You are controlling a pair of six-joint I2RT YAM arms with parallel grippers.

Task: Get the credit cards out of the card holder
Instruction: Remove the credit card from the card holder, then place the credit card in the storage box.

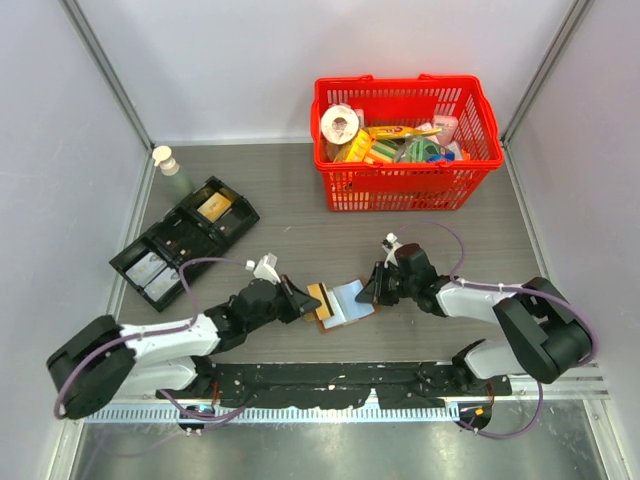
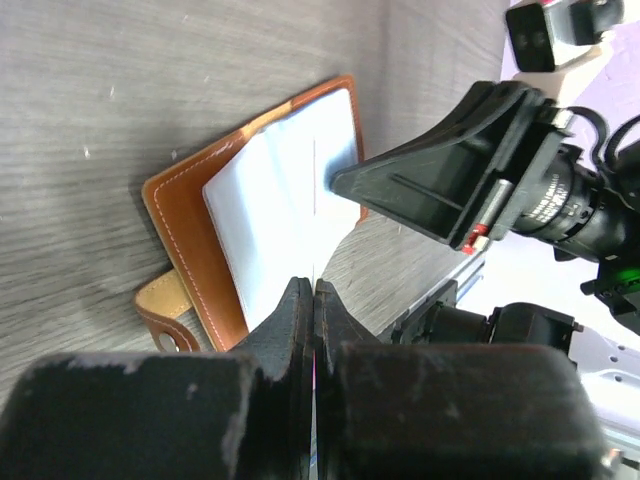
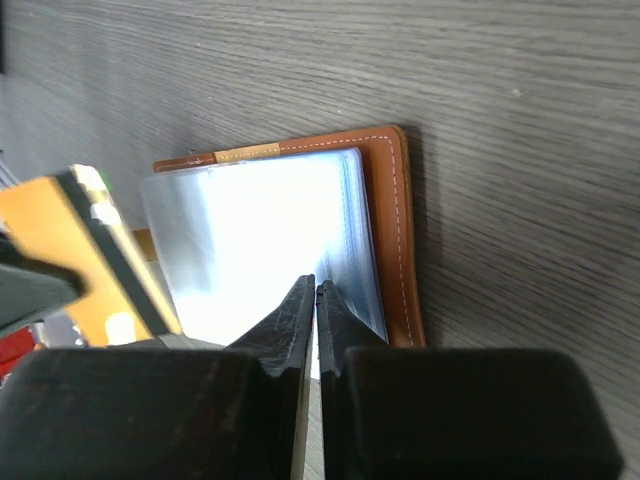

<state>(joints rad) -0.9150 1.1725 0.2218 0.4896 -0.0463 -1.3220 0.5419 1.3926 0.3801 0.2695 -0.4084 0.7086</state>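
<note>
Orange card (image 3: 100,250) pinched in left fingers (image 2: 290,330); right fingers (image 3: 290,320) clamp card holder (image 3: 392,200) at sleeve edge.

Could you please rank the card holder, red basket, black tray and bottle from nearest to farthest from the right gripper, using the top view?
1. Card holder, at the right gripper fingertips.
2. Red basket, behind it.
3. Black tray, far left.
4. Bottle, back-left corner.

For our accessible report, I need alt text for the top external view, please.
Two robot arms meet at an open brown card holder on a grey table; the left hand pinches an orange card, the right hand rests at the holder's other edge. Behind stand a red basket and a black tray.
</note>
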